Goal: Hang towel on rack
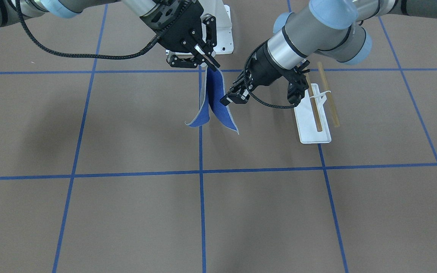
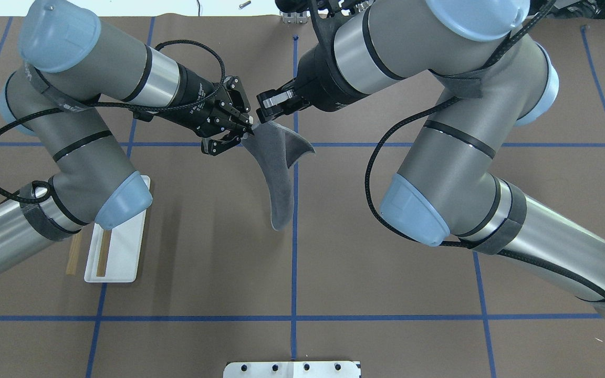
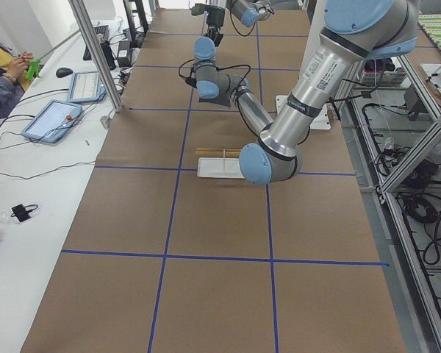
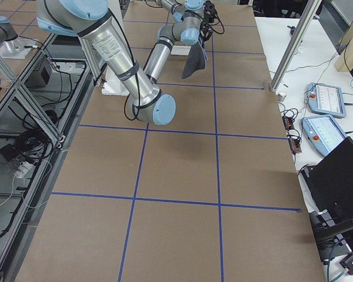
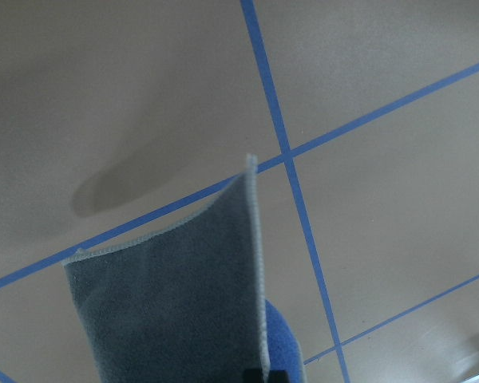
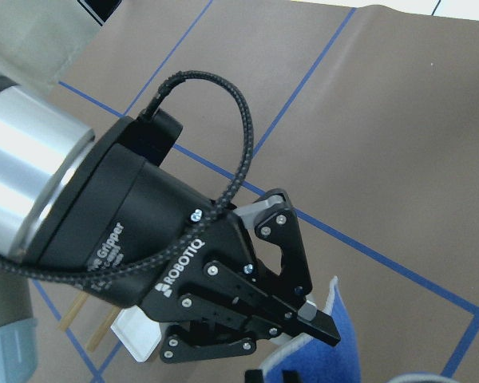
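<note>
The towel [image 1: 218,108] hangs in the air over the table's middle, blue in the front-facing view and dark grey from overhead [image 2: 280,178]. My right gripper [image 1: 215,67] is shut on its top edge. My left gripper [image 1: 227,100] is shut on the towel's side edge just below; overhead its fingertips [image 2: 250,129] meet the cloth. The left wrist view shows the grey face [image 5: 176,303] hanging from the left gripper's tips. The right wrist view shows the left gripper's fingers [image 6: 315,323] pinching the blue cloth [image 6: 339,343]. The rack [image 1: 311,131] stands on the table to my left, with its two wooden rods [image 1: 328,94].
My left arm's elbow [image 2: 124,199] hangs over the rack [image 2: 118,257]. The large white bolted pedestal [image 1: 224,34] sits behind the right gripper, at the robot's side of the table [image 2: 292,369]. An operators' bench with tablets [image 3: 55,118] runs along the table's far side.
</note>
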`<state>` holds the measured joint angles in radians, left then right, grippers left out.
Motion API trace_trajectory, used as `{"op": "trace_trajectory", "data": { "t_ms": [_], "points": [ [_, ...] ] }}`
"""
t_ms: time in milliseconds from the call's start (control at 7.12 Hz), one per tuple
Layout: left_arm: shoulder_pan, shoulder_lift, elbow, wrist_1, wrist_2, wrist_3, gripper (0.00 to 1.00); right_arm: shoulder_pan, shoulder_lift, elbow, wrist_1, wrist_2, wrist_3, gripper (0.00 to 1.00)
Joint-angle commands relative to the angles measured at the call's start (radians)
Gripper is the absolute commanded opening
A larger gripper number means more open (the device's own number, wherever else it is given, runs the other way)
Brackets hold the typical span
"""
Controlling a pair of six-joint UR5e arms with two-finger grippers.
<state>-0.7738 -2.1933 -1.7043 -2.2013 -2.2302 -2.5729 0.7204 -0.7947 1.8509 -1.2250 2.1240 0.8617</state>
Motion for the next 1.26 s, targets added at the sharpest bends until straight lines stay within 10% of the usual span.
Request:
{"op": "trace_trajectory", "data": {
  "t_ms": [0,421,1124],
  "points": [
    [-0.001,0.0,0.0,0.0,0.0,0.003,0.0,0.001,-0.004,0.002,0.007,-0.015,0.063,1.0],
    [-0.002,0.009,-0.014,-0.002,-0.006,0.13,0.0,0.013,-0.113,0.1,0.009,-0.016,0.066,1.0],
    [-0.044,0.314,-0.248,-0.014,-0.058,0.431,0.0,0.12,-0.299,0.182,-0.002,0.005,0.079,1.0]
  ]
}}
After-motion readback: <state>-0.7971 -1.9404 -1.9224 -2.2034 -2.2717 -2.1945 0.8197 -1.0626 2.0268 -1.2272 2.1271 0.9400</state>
